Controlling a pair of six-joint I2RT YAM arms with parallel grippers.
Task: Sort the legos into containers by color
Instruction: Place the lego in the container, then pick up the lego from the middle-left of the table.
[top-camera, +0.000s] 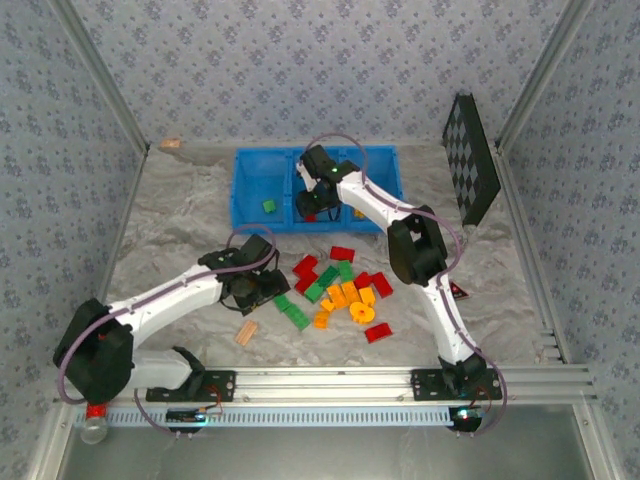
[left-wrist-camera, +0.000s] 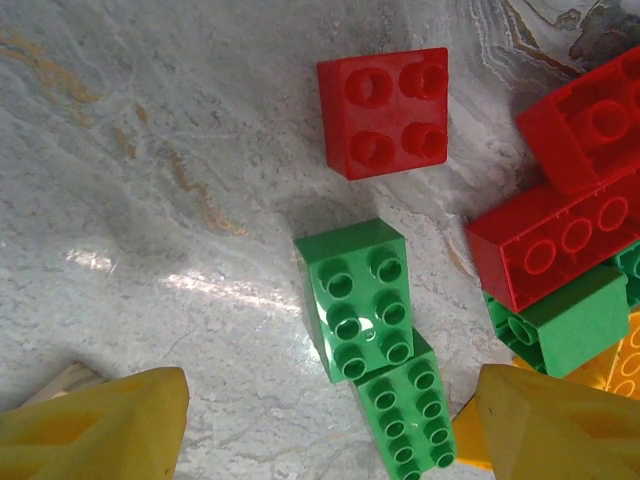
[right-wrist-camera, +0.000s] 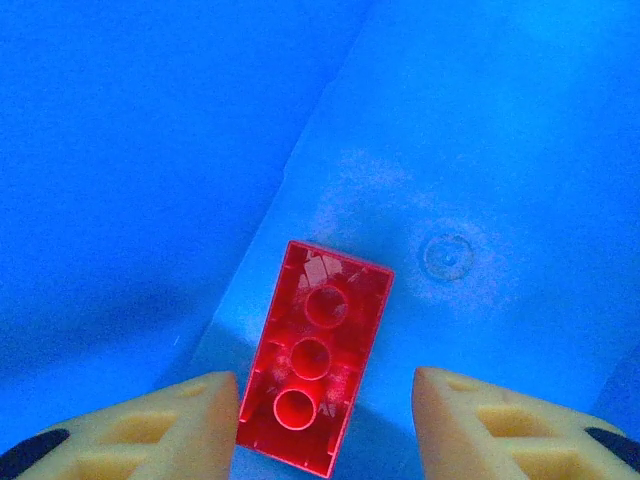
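A red brick (right-wrist-camera: 315, 355) lies hollow side up on the floor of the middle compartment (top-camera: 322, 172) of the blue bin (top-camera: 250, 215). It sits between the fingers (right-wrist-camera: 150, 425) of the right gripper (right-wrist-camera: 325, 385), which are spread apart and not clamped on it; whether the near finger touches its edge cannot be told. In the bin's left compartment (top-camera: 258, 175) sits one small green brick (top-camera: 268, 206). Most of the legos (top-camera: 345, 293) lie in a loose pile of red, green and orange on the marbled table (top-camera: 180, 220), in front of the bin on its near side. At the pile's edge nearer the bin's left end, the left gripper (left-wrist-camera: 330, 385) hangs with its yellow fingers (left-wrist-camera: 100, 430) wide apart and empty. Between them sit two green bricks (left-wrist-camera: 355, 298) stacked corner over corner, studs up, with a square red brick (left-wrist-camera: 385, 110) just beyond, apart from them. A tan wooden block (top-camera: 246, 333) lies farther from the bin than the left gripper.
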